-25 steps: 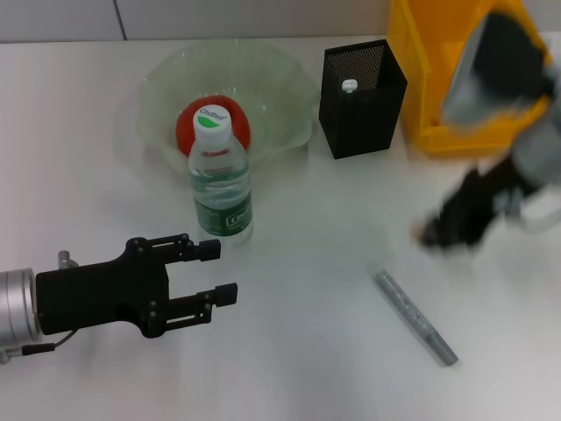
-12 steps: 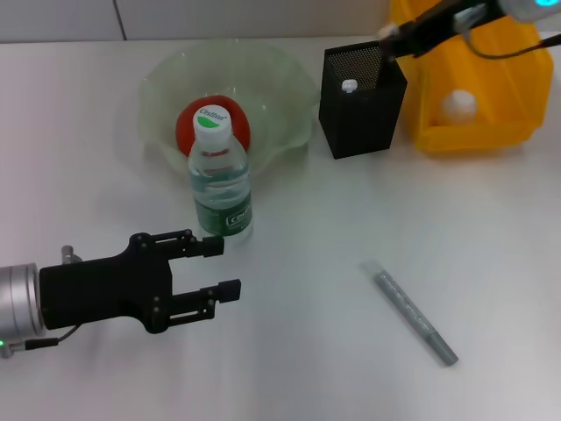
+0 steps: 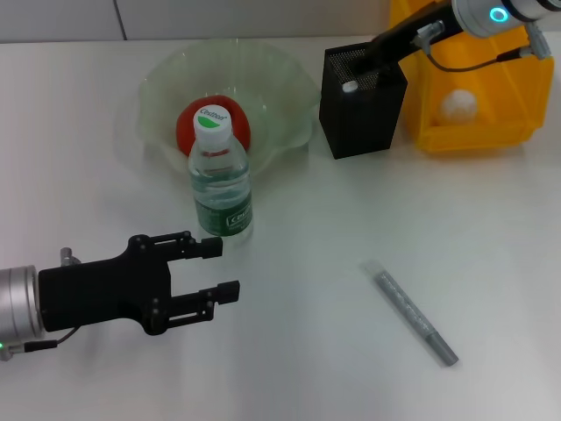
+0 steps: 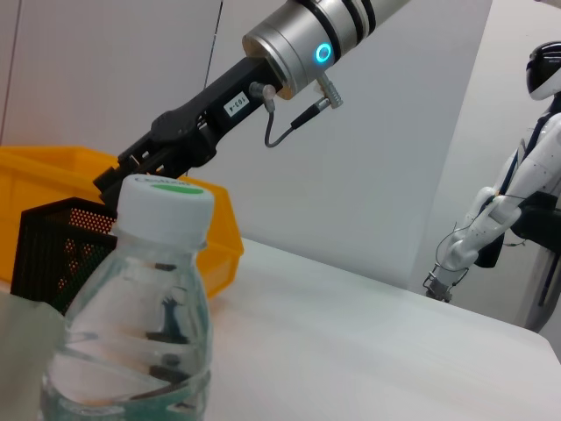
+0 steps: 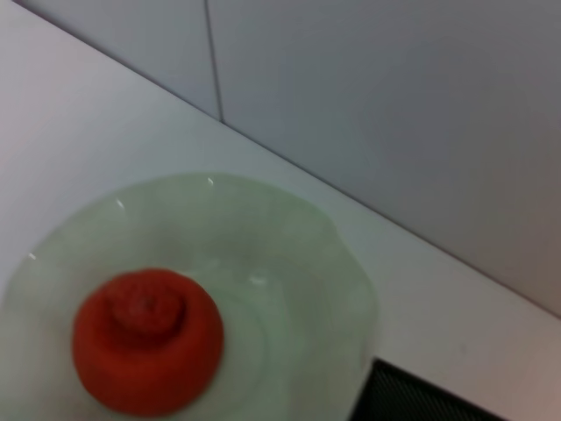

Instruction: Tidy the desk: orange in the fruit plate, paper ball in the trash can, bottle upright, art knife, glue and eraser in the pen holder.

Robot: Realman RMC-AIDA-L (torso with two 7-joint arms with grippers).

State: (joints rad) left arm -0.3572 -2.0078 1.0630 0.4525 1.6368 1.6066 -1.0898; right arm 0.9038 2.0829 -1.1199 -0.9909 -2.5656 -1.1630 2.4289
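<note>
Right gripper (image 3: 375, 54) sits over the open top of the pen holder (image 3: 361, 114), near the tabletop's far edge toward the far right corner; we cannot tell whether its fingers are parted or closed, as they merge with the black mesh. A small white-tipped item (image 3: 350, 86) pokes up inside the pen holder, just beside the fingertips; we cannot tell whether they touch.

Left gripper (image 3: 219, 272) hangs above the near left part of the tabletop, fingers spread apart, grasping nothing.

We note the bottle (image 3: 220, 174) standing upright just beyond it, cap up, right in front of the fruit plate (image 3: 285, 83). The orange (image 3: 188, 127) lies inside the fruit plate, partly hidden behind the bottle's cap in the head view; the right wrist view shows it resting in the bowl.

The trash can (image 3: 508, 88) stands at the far right corner, just beside the pen holder, with the paper ball (image 3: 458, 105) inside it.

A grey pen-like tool (image 3: 415, 317) lies flat on the bare near right part of the tabletop, well apart from everything else.
</note>
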